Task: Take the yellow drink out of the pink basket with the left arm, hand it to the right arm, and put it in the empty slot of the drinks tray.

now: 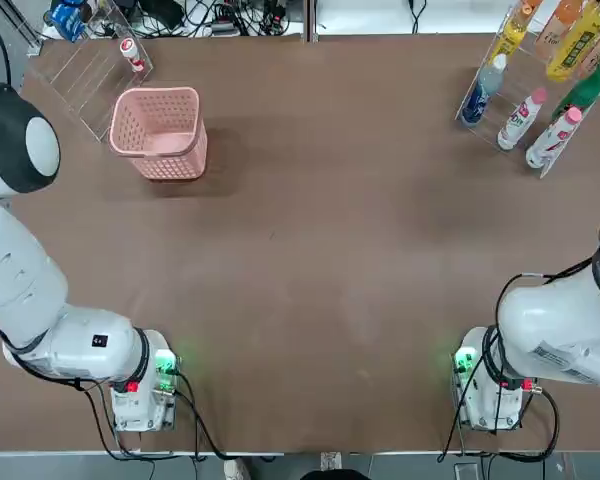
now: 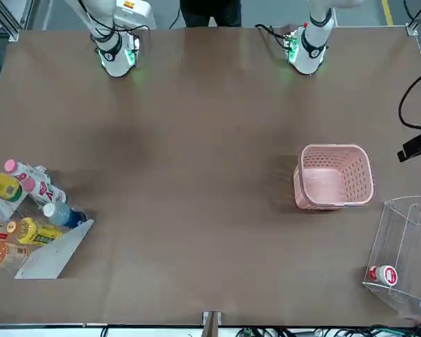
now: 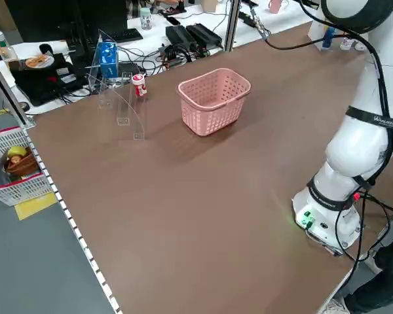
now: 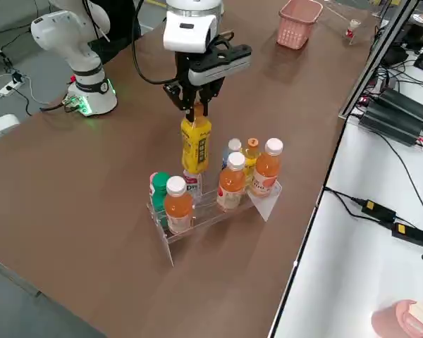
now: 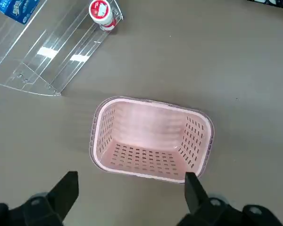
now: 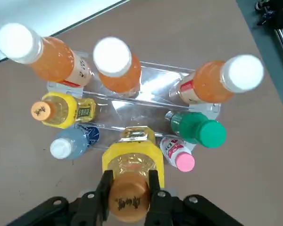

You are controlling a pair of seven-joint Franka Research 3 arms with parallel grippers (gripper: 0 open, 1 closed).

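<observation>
Nearest to my right wrist camera, the right gripper (image 6: 129,197) has its fingers (image 6: 104,188) clamped on the orange cap of the yellow drink (image 4: 196,144). I see the bottle hanging upright over the drinks tray (image 4: 204,208), at the counter's far right corner, among the other bottles. My left gripper (image 5: 132,193) hovers above the pink basket (image 1: 160,132) near the far left corner, fingers spread wide, holding nothing.

The right hand (image 6: 128,188) grips the yellow drink (image 6: 131,172) by its cap, above the drinks tray (image 6: 151,96).
</observation>
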